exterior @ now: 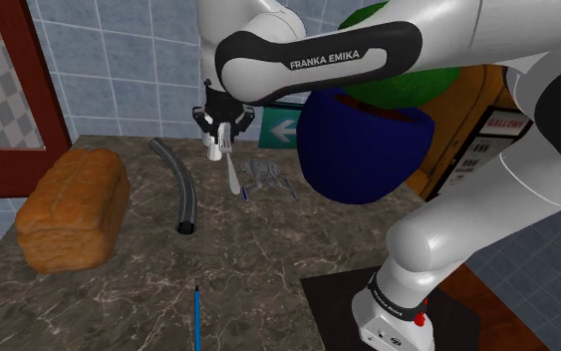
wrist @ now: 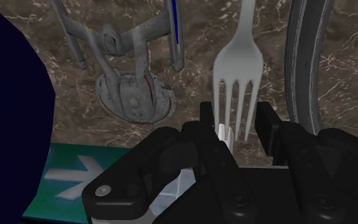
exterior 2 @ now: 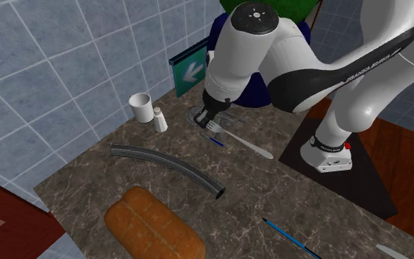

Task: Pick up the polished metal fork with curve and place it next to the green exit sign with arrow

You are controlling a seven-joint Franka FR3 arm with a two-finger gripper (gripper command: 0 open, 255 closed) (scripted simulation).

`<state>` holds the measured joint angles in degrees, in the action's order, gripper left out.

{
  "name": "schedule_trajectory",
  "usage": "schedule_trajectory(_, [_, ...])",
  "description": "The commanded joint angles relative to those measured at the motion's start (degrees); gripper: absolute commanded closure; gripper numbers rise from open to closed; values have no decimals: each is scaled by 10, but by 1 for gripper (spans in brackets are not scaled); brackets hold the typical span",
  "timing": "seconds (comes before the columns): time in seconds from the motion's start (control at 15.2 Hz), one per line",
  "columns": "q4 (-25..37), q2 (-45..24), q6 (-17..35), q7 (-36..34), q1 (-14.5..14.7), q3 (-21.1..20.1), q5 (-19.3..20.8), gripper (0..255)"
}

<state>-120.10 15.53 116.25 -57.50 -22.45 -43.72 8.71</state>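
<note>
White Franka arm (exterior: 437,239), largest item, nearest the shoulder camera, reaching from its stand over the work surface. Counter (exterior: 268,269), dark veined stone, backed by a blue tiled wall. Pot (exterior: 363,150), deep blue, rounded, holding green foliage, at the wall. Bread loaf (exterior: 74,209), brown, at the shoulder view's left. Tube (exterior: 180,184), dark, curved, lying flat between loaf and gripper. Exit sign (exterior 2: 189,70), green with a white arrow, upright against the wall, just beside the pot. Starship model (wrist: 133,89), grey, lying on the counter between sign and fork. Cup (exterior 2: 140,107), white, near the wall. Gripper (wrist: 240,114), black, lowered to the counter beside the model; its fingers (wrist: 268,124) stand apart on either side of the fork's tine end, with a gap showing between the tines and one finger. Fork (wrist: 238,57), pale polished metal, beside the model: its long axis runs straight out from the gripper, tines toward the wall and sign, handle away toward the stand. Whether it rests on the counter or is clear of it is hard to judge. The sign lies near, beyond the tine end and past the model, so the carry is judged short and toward the wall. Pen (exterior: 196,319), blue, well apart near the counter's front edge. Shaker (exterior 2: 159,120), white, smallest, just beside the cup.
</note>
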Motion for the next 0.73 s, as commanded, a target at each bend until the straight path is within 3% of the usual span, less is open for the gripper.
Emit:
schedule_trajectory(0.0, [14,2,-15,6,0,3,-2,255])
schedule_trajectory(0.66, [87,5,-87,27,-1,11,-8,255])
